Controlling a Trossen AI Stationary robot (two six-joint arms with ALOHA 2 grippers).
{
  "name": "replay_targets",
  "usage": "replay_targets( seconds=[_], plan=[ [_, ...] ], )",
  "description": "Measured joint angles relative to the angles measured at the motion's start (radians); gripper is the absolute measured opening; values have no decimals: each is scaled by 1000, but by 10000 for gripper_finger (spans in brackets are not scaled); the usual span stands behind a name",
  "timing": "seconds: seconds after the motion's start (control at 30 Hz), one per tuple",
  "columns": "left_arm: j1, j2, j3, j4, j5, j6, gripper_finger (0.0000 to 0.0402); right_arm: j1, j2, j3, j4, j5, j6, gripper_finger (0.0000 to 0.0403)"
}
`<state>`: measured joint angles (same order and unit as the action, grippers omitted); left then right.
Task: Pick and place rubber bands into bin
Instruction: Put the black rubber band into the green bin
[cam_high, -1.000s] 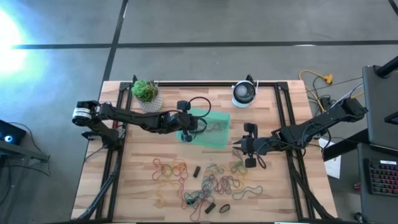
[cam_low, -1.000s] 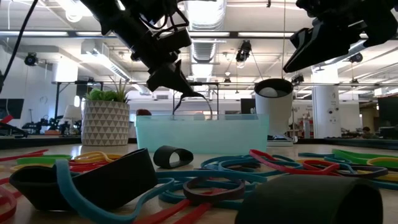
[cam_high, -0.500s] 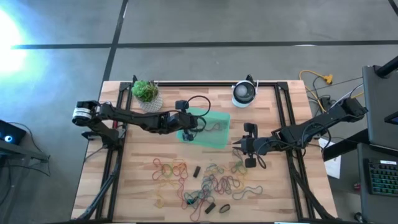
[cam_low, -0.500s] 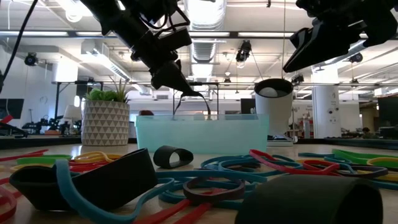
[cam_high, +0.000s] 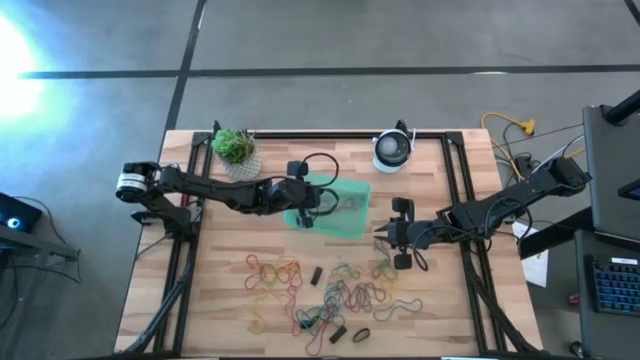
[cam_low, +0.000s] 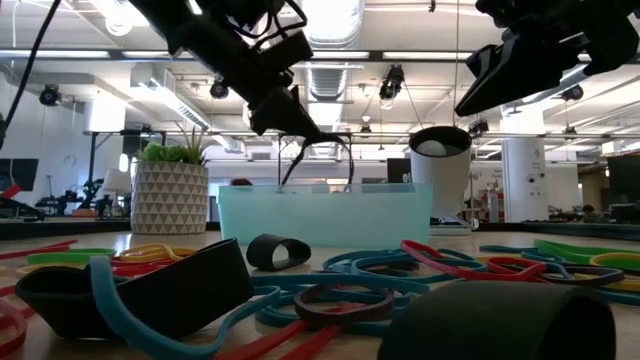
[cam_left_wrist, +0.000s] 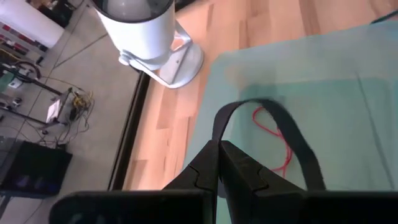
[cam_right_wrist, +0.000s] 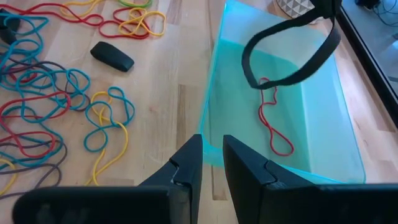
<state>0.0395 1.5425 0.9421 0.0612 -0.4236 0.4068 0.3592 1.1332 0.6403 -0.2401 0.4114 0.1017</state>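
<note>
1. A dark rubber band hangs as a wide loop from my left gripper, whose fingers are pinched tight on its end, directly above the green bin.
2. The bin sits near the middle of the table, between the potted plant and the round white device; one thin red band already lies on its floor.
3. The dark band's loop dangles over that red one and, seen level across the table, reaches down behind the bin's rim, not yet let go.
4. My right gripper waits beside the bin's near corner, on the side toward the pile; its fingers stand slightly apart with nothing visible between them.
5. Most of the work is left: a scatter of red, blue, yellow and dark bands still covers the wood in front of the bin, with a smaller red and yellow cluster just beside it.
6. By my judgement, the count stands at one band delivered, one about to be dropped, and dozens to go; the tangled loops in the pile look likely to come up several at a time.
</note>
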Motion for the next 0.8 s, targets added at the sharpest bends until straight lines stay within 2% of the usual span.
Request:
replay_targets(
  seconds=[0.63,0.8],
  plan=[
    [-9,0,0,3,0,-11,2,0,-1,0,5,0,-1,59],
    [-14,0,4,15,0,-101,2,1,-1,0,8,1,-5,59]
  ],
)
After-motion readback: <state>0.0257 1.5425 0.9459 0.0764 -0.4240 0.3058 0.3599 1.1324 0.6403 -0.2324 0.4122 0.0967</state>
